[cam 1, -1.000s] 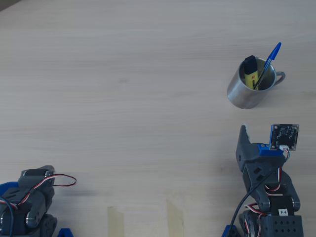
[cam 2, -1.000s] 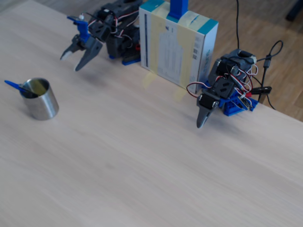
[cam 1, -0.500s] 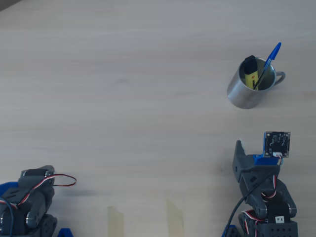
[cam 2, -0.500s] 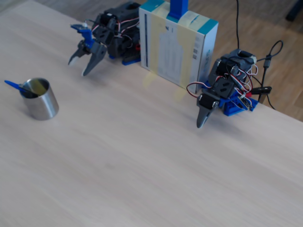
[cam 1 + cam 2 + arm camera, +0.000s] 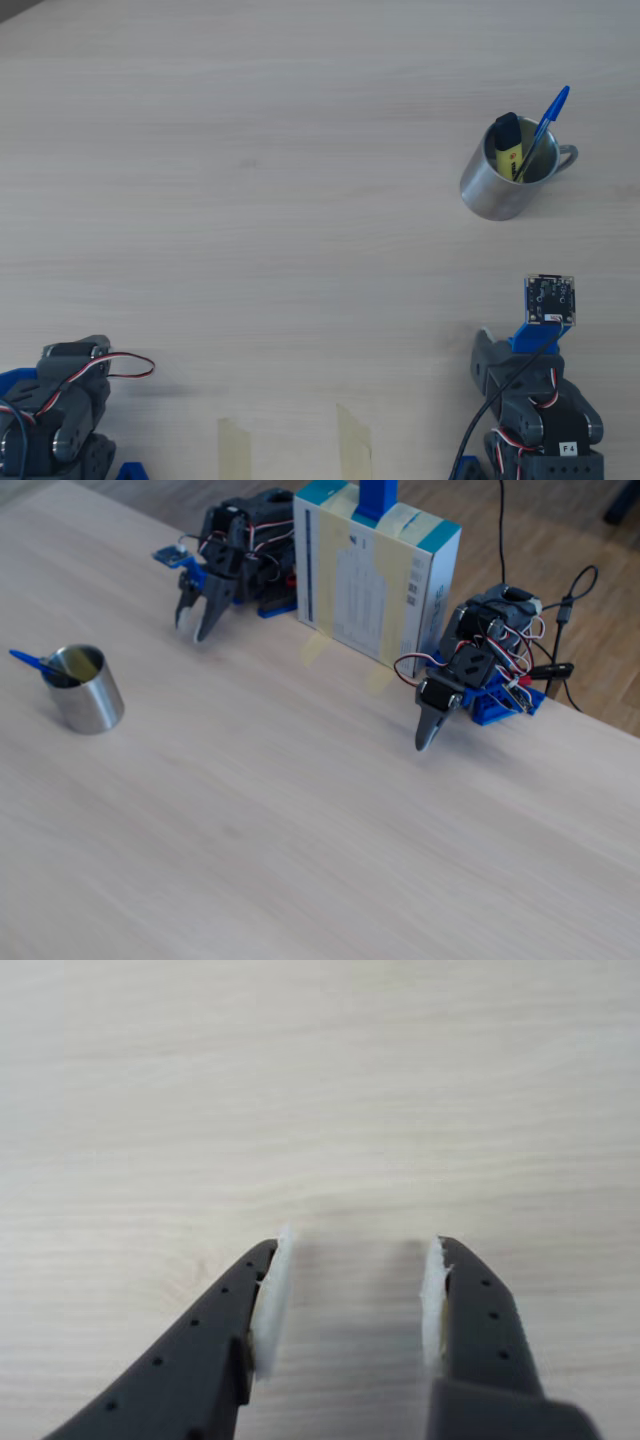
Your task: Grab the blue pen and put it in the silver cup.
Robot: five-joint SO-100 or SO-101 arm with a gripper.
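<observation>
Pale wood tabletop (image 5: 250, 200). Your inventory: silver cup (image 5: 495, 190) near the overhead view's right edge, holding the blue pen (image 5: 545, 125), leaning on its rim, and a yellow highlighter (image 5: 507, 145). Your gripper (image 5: 350, 1295), parted and empty, sits well apart by the bottom edge.

The overhead view looks straight down on the bench (image 5: 250, 200) from high up, with the arm bases along its lower edge. The fixed view looks down obliquely from the opposite side, arms at its far edge. Both share the silver cup (image 5: 505, 180) (image 5: 87, 690). The wrist view rides just behind the claw (image 5: 352, 1295), close above bare bench, facing forward and down
</observation>
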